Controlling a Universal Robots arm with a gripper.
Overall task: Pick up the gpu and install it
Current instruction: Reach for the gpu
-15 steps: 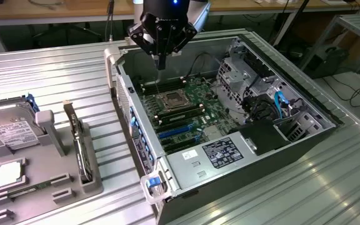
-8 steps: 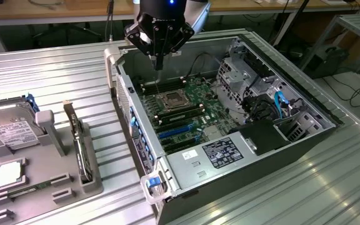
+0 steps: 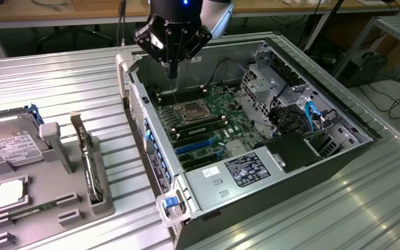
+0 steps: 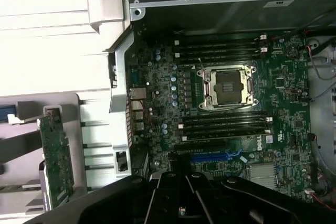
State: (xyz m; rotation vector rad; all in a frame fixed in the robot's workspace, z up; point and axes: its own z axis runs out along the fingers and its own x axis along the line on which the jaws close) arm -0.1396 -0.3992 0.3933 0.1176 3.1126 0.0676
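The gpu (image 3: 87, 156) stands on edge in a slot of the grey holder (image 3: 54, 187) at the exterior view's left, its pale bracket at the far end. In the wrist view the gpu (image 4: 55, 156) shows as a thin green-faced card beside the case. My gripper (image 3: 173, 72) hangs over the far left corner of the open computer case (image 3: 339, 120), above the motherboard (image 3: 210, 122). It is well apart from the gpu, with fingers together and nothing in them. The dark gripper (image 4: 181, 208) sits over the motherboard (image 4: 283, 124) near the blue slots (image 4: 210, 157).
A silver hard drive (image 3: 9, 143), a processor chip (image 3: 9, 192) and a narrow memory stick (image 3: 29, 212) also lie in the holder. Inside the case are the empty CPU socket (image 3: 189, 110), blue expansion slots (image 3: 196, 147), a power supply (image 3: 245, 169) and drive cage (image 3: 270, 83). Ribbed metal table all around.
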